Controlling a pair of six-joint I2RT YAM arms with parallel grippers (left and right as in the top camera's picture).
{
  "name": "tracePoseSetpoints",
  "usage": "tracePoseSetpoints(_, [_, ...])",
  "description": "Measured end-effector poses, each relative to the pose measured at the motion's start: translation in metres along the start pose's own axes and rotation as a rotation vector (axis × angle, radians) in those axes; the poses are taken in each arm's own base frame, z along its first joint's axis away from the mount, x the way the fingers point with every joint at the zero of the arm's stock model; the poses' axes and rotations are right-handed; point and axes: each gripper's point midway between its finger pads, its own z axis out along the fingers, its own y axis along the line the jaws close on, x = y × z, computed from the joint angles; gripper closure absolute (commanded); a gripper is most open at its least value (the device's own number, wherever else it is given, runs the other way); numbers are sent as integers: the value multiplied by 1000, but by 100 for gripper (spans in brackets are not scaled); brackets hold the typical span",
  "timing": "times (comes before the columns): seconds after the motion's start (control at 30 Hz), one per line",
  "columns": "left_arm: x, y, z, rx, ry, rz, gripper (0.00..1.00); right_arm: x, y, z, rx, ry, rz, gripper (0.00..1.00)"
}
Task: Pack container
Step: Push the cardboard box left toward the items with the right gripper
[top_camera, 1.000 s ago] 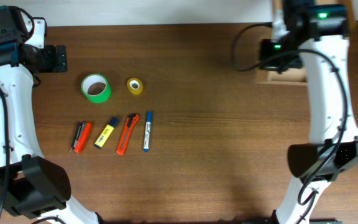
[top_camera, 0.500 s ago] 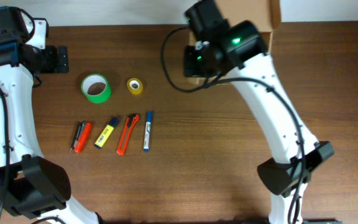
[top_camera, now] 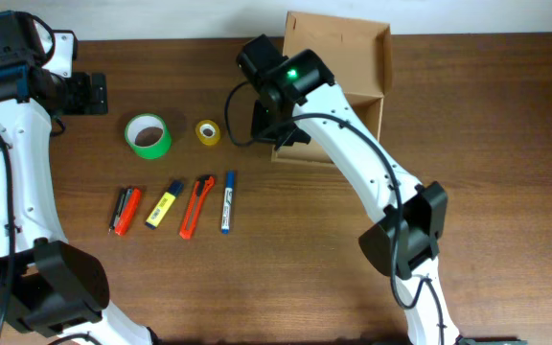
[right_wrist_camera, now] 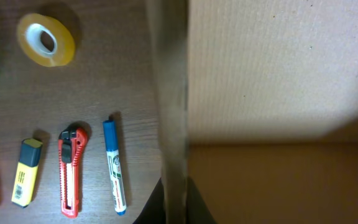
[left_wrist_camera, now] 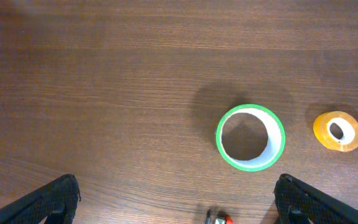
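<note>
Right jaws: pinched together on a thin side wall of the rectangular plain brown cardboard box (top_camera: 338, 57) (right_wrist_camera: 278, 74), lid open, held in the air over the wooden desk's (top_camera: 353, 249) far part, about midway along. Left jaws: wide apart, empty, near the far left corner. Green tape roll (top_camera: 149, 136) (left_wrist_camera: 250, 137) and small yellow tape roll (top_camera: 208, 132) (left_wrist_camera: 337, 131) (right_wrist_camera: 45, 40): side by side, apart, left of the box. Yellow highlighter (top_camera: 164, 205) (right_wrist_camera: 27, 180), orange utility knife (top_camera: 194, 206) (right_wrist_camera: 70, 171), blue marker (top_camera: 227, 202) (right_wrist_camera: 113, 165): one row, nearer the front edge.
</note>
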Motion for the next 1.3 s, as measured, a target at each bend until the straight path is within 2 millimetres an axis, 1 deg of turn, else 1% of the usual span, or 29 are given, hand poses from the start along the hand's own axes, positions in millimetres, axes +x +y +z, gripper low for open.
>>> tracePoseSetpoints(0.23, [0,0,0,2,0,0,1,7,3,24,7,64,26,96])
tracePoseSetpoints(0.43, [0,-1,0,9,-2,0,1,15,10,36,0,103,21,96])
tracePoseSetpoints(0.6, [0,-1,0,9,-2,0,1,24,15,45,11,123,2,96])
tracePoseSetpoints(0.7, [0,-1,0,9,-2,0,1,32,18,57,25,148,-18,96])
tracePoseSetpoints(0.83, [0,-1,0,9,-2,0,1,40,22,67,38,170,-46,96])
tracePoseSetpoints(1.0, [0,-2,0,9,-2,0,1,46,27,69,40,176,-77,96])
tracePoseSetpoints(1.17, [0,-2,0,9,-2,0,1,47,26,73,44,183,-97,96])
tracePoseSetpoints(1.2, [0,-2,0,9,-3,0,1,47,26,74,45,184,-100,92])
tracePoseSetpoints(1.27, [0,-2,0,9,-2,0,1,48,26,76,47,186,-98,76])
tracePoseSetpoints(1.3, [0,-2,0,14,-3,0,1,48,26,76,48,186,-103,65])
